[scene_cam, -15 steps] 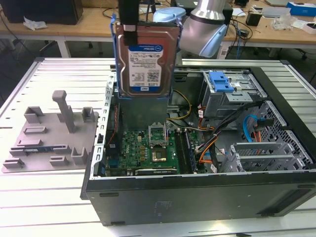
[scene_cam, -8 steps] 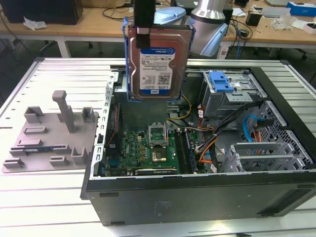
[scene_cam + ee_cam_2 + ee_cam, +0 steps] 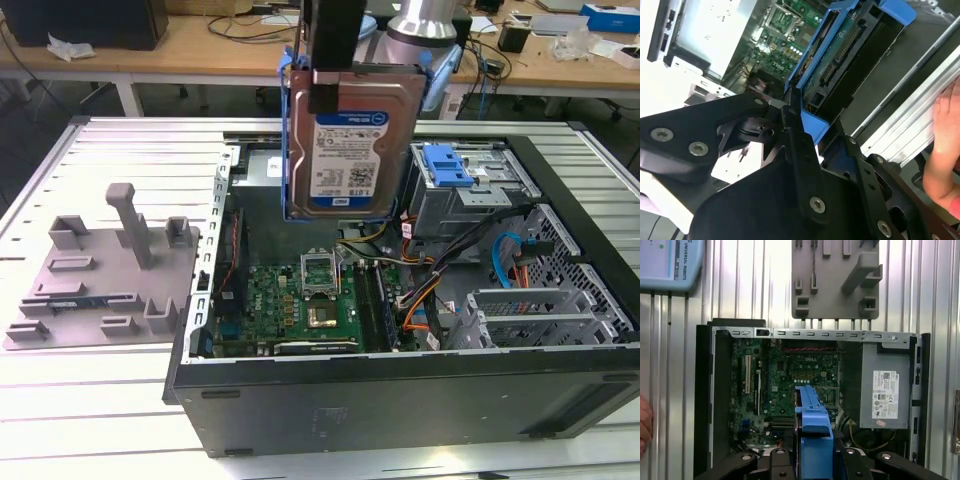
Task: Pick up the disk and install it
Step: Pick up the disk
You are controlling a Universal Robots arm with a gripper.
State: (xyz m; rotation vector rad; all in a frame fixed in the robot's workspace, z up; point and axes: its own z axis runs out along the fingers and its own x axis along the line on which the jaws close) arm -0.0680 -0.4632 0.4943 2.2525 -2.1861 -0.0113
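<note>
Disk (image 3: 350, 140) is hanging upright above the open computer case (image 3: 400, 390), over the circuit board (image 3: 290, 300). Gripper (image 3: 323, 92) is clamping its top edge, closed tight on the blue bracket (image 3: 812, 127). Judging it dense, rigid, shock-sensitive, with slick metal faces; the bracket's edges are offering the surest hold.

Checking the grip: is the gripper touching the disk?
Touching. In the exterior view the gripper clamps the disk by its top edge, above the computer case.
</note>
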